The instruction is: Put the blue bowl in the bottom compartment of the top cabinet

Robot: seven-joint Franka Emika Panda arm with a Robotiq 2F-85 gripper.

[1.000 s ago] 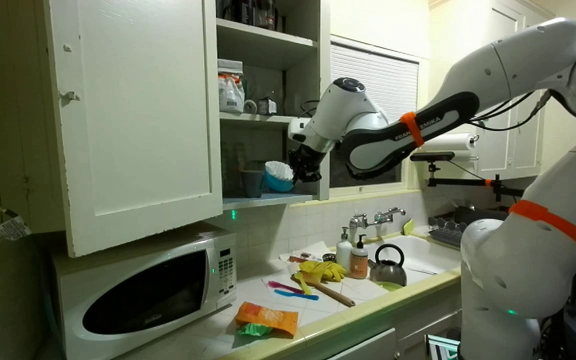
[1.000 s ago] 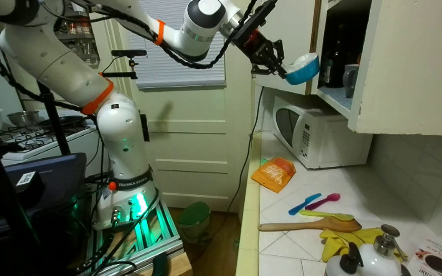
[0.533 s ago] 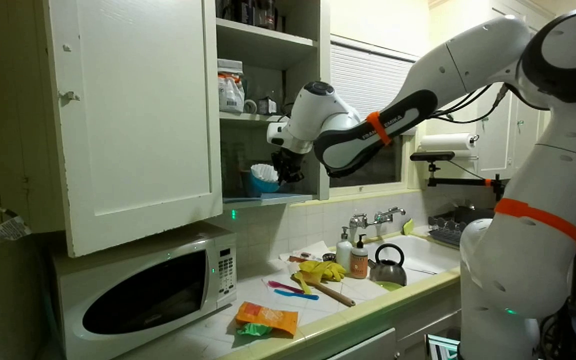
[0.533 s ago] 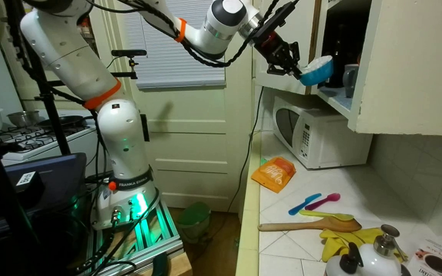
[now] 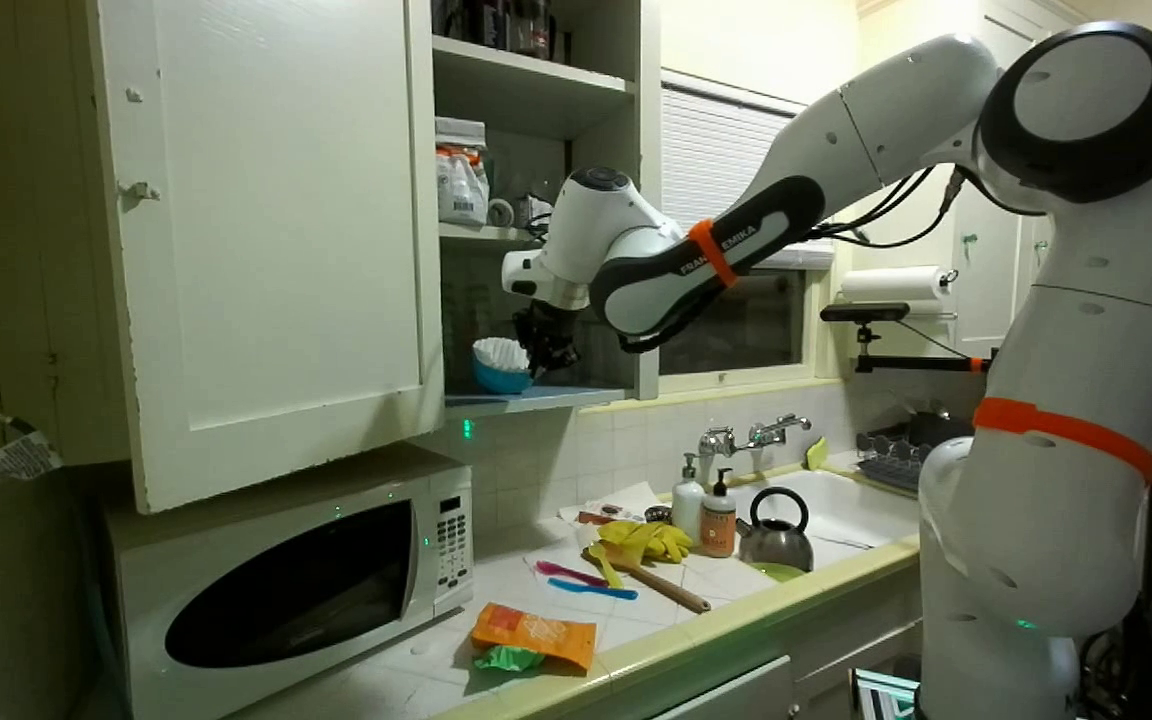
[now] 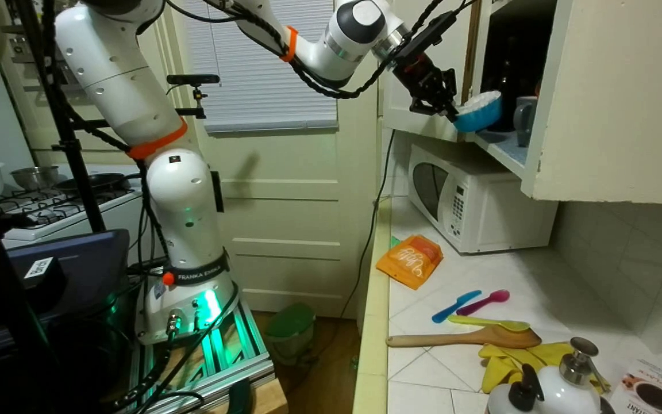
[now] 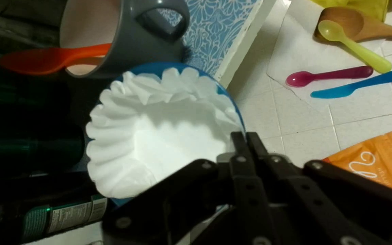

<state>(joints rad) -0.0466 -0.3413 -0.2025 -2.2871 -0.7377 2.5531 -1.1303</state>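
Observation:
The blue bowl (image 5: 502, 379), lined with white fluted paper, is at the opening of the bottom compartment (image 5: 591, 393) of the top cabinet (image 5: 276, 210), whose door stands open. My gripper (image 7: 246, 136) is shut on the bowl's rim (image 7: 168, 65), one finger inside, one outside. In an exterior view the bowl (image 6: 480, 117) tilts slightly in front of the blue-lined shelf (image 6: 506, 145), with my gripper (image 6: 453, 117) on its near side. In the wrist view the bowl overlaps the shelf edge. I cannot tell whether it touches the shelf.
A grey mug (image 7: 148, 41) with an orange spoon (image 7: 53, 59) stands in the compartment beside the bowl. Dark bottles (image 7: 46, 146) stand there too. The microwave (image 5: 306, 580) is below the cabinet. Spoons, an orange pouch (image 5: 534, 636) and yellow gloves (image 5: 648, 541) lie on the counter.
The arm has carried the bowl toward the cabinet, leftward in one exterior view and rightward in the other, and slightly lower. The grip on the rim stays the same.

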